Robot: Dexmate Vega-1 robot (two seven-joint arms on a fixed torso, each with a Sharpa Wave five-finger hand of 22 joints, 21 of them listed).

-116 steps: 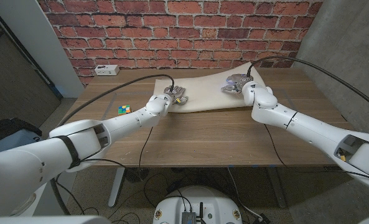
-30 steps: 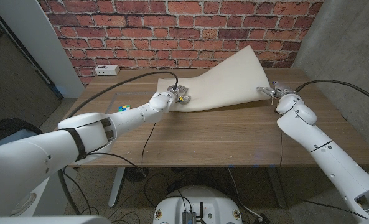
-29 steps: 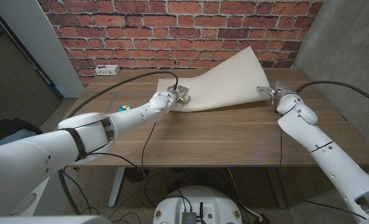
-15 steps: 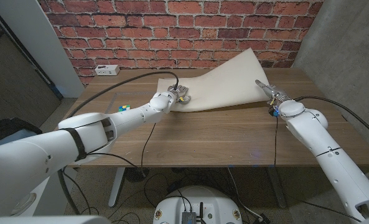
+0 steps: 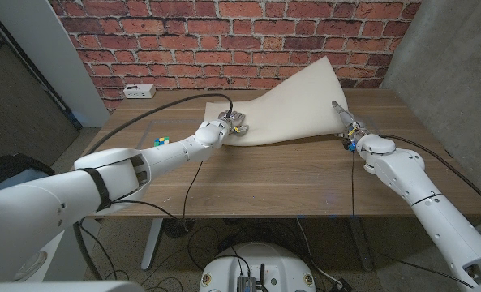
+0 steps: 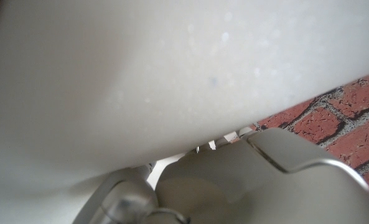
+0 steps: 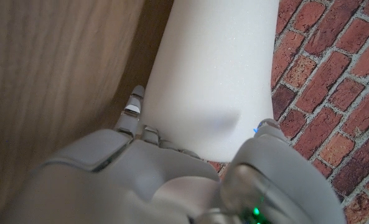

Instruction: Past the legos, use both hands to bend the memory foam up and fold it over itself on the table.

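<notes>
head view: memory foam (image 5: pixel 293 105) sits at the far side of the table (image 5: pixel 264 178), its right part bent up steep w/ the top corner against the brick wall (image 5: pixel 224 36), its left part lying low on the wood. my left hand (image 5: pixel 234 124) is on the foam's near-left corner, fingers closed on the edge as far as i can see; in the left wrist view the foam (image 6: pixel 172 74) is pressed right over the hand so i can't see the fingers properly. my right hand (image 5: pixel 345 122) is at the raised right edge, fingers reaching up along it; right wrist view shows fingers (image 7: pixel 131 112) on one face of the foam (image 7: pixel 215 74) and the thumb side on the other, but it's still open, not yet clamped on the sheet. left of my left hand, near it on the table, a small coloured cube (image 5: pixel 161 142). farther left, by the wall, a white power strip (image 5: pixel 138 92).
</notes>
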